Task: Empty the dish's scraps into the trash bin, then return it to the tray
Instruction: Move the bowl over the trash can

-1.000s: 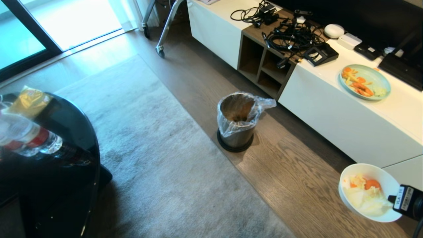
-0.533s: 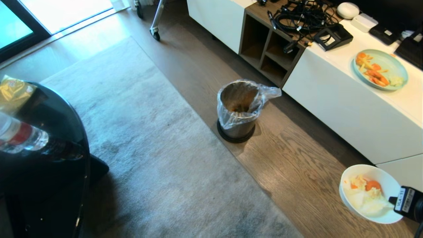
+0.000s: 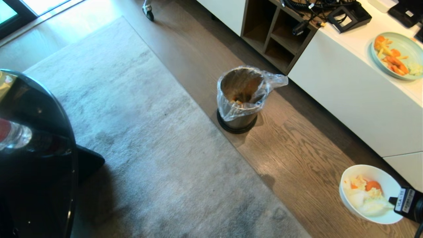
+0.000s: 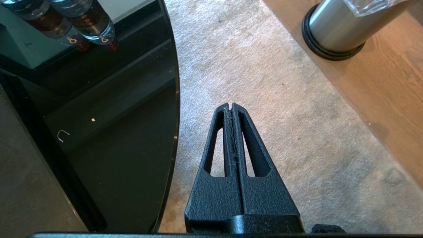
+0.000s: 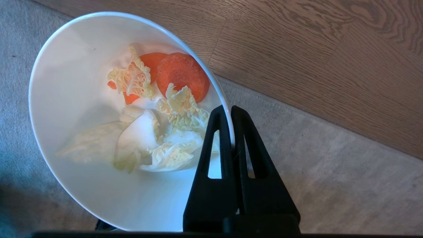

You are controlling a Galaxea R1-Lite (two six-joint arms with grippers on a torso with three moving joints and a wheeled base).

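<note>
Deep round white dish (image 5: 72, 66), plain and unmarked, tilted in the air above the edge where grey rug (image 3: 148, 148) meets wood floor (image 3: 297, 158); low on the right in the head view. Inside, scraps (image 5: 155, 125): pale yellow-white cabbage leaves with crinkled edges, plus a few orange carrot slices, heaped toward the lower wall. Pinched at the near rim by the right hand (image 5: 231, 109), one black finger inside the bowl and one outside, clenched on the thin wall. On that hand's body in the head view, a small white sticker (image 3: 403, 200) with black print, seemingly "VLA-11".

Well apart from the dish, farther out on the wood floor, a brushed-steel trash bin (image 3: 239, 122) with a black base ring, standing upright, open, lined with a clear plastic bag (image 3: 274, 79) folded over the rim; some orange bits at the bottom. Beyond it, a white bench (image 3: 357, 99) carrying a pale blue-green plate (image 3: 413, 46) of carrot and pale pieces, plus black cables (image 3: 310, 5).

Left hand (image 4: 231, 106) clenched on nothing, fingers pressed together, poised over the rug just beside the curved edge of a black glass bench (image 4: 115, 132).
</note>
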